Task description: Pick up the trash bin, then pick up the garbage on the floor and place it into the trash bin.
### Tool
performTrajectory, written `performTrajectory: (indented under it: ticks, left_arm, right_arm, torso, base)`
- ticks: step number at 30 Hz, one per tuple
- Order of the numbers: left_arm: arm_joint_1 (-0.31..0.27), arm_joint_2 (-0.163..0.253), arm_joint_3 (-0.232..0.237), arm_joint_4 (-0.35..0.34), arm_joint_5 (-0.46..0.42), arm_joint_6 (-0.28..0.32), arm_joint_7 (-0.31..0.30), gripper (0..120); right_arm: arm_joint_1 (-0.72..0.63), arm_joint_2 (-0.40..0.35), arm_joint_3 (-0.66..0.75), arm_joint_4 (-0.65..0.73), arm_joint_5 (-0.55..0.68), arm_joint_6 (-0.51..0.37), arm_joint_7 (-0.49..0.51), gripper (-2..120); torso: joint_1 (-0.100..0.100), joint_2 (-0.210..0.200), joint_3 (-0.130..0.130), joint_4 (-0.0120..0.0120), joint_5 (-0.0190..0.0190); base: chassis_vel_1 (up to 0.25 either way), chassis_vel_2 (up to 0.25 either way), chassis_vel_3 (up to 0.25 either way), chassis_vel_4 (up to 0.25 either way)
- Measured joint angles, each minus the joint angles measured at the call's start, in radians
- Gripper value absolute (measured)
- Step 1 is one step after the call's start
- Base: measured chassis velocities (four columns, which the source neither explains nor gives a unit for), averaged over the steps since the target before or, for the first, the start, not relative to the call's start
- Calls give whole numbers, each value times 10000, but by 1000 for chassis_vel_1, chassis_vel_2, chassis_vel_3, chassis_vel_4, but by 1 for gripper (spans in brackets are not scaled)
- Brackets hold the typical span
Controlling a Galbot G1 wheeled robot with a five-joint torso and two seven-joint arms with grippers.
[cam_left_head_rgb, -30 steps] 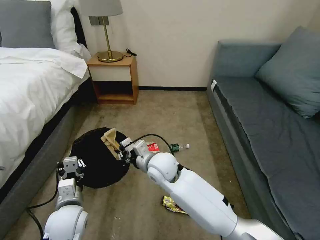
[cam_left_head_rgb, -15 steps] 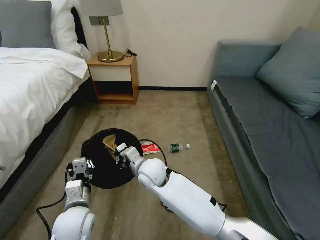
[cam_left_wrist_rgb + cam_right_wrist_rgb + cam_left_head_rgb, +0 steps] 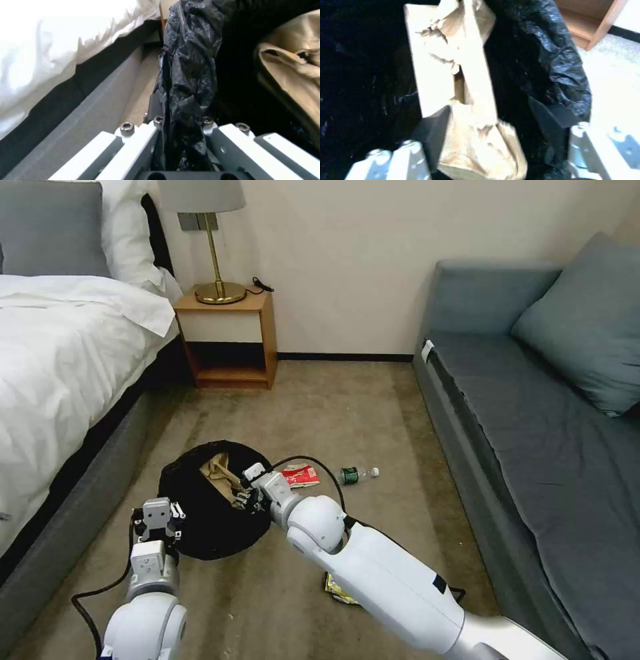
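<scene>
The trash bin (image 3: 200,527), lined with a wrinkly black bag, hangs just above the carpet. My left gripper (image 3: 157,515) is shut on its near rim, and the left wrist view shows the liner (image 3: 186,75) pinched in that gripper (image 3: 181,120). My right gripper (image 3: 244,495) reaches over the bin's right side and stands open. The brown paper bag (image 3: 466,82) lies loose inside the bin (image 3: 360,75) between its spread fingers (image 3: 431,125). On the carpet lie a red-and-white wrapper (image 3: 300,475), a clear bottle (image 3: 357,473) and a gold-brown wrapper (image 3: 335,590) half hidden under my right arm.
A bed (image 3: 60,367) runs along the left, close to the bin. A wooden nightstand (image 3: 230,337) with a lamp (image 3: 213,247) stands at the back wall. A grey-blue sofa (image 3: 533,433) lines the right. Open carpet (image 3: 347,407) lies between them.
The right gripper has lowered the brown paper bag into the bin and opened. The left gripper has carried the bin slightly right.
</scene>
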Motion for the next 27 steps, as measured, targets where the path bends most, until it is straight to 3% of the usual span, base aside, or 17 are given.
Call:
performTrajectory:
  ticks: [3, 5, 7, 14, 17, 27]
  left_arm:
    - [-24, -9, 2, 34, 0, -1, 2, 1]
    - [-78, -63, 52, 100, -126, 0, 4, 1]
    - [-102, -77, 43, 151, -181, 3, 5, 1]
    - [-94, 8, -65, 198, -189, 5, 4, 1]
    - [-64, 131, -238, 279, -181, -29, 6, 1]
    - [117, 261, -468, 523, -161, -215, 123, 1]
  right_arm:
    - [-52, -33, 14, 54, -17, 2, -5, 77]
    - [-138, -47, -25, 99, -160, 6, -24, 96]
    - [-180, -57, -38, 187, -223, 6, -25, 99]
    - [-99, -531, -74, 763, -103, -186, -39, 100]
    - [-8, -1330, -6, 1354, 189, -891, -313, 100]
    - [-669, -3557, 317, 1788, -381, -1068, -1685, 100]
  torso:
    - [0, 0, 0, -1, 0]
    - [0, 0, 0, 0, 0]
    - [0, 0, 0, 0, 0]
    - [0, 0, 0, 1, 0]
    - [0, 0, 0, 0, 1]
    - [-1, 0, -1, -2, -1]
  base:
    - [0, 0, 0, 0]
    - [0, 0, 0, 0]
    - [0, 0, 0, 0]
    - [0, 0, 0, 0]
    - [0, 0, 0, 0]
    - [0, 0, 0, 0]
